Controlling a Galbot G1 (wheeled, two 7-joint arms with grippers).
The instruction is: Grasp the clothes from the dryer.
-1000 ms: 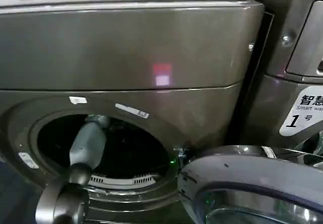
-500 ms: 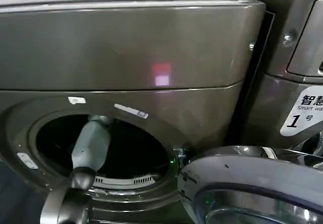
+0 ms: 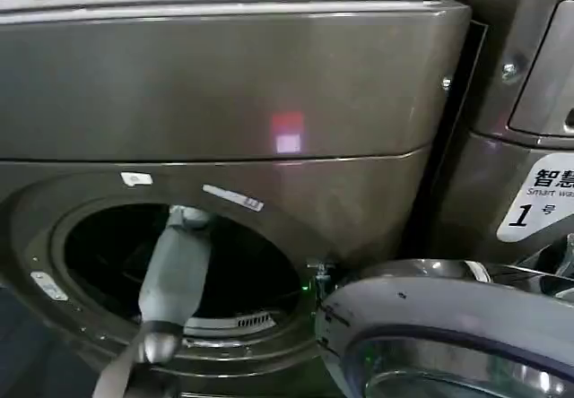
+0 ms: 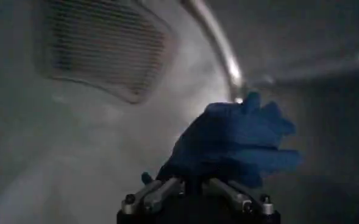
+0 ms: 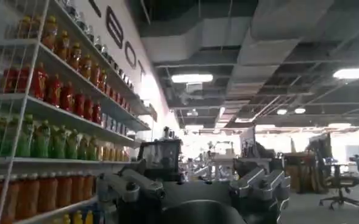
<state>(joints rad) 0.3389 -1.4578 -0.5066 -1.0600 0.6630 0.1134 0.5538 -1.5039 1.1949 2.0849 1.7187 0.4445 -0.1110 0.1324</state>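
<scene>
Left pincer [image 4: 194,182], deep inside the dryer [image 3: 224,102], pinches the clothes [image 4: 234,143] at their near edge, clear of the drum wall. Soft, light fabric that should drape and may snag the porthole rim. Right pincer [image 5: 197,192] is spread, away from the dryer.

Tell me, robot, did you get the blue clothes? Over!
Left gripper inside the dryer, jaws shut on the clothes. Right gripper open, facing the room. Nothing blocking the drum mouth.

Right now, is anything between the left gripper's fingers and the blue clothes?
Nothing: in the left wrist view, the left gripper is shut directly on the clothes.
</scene>
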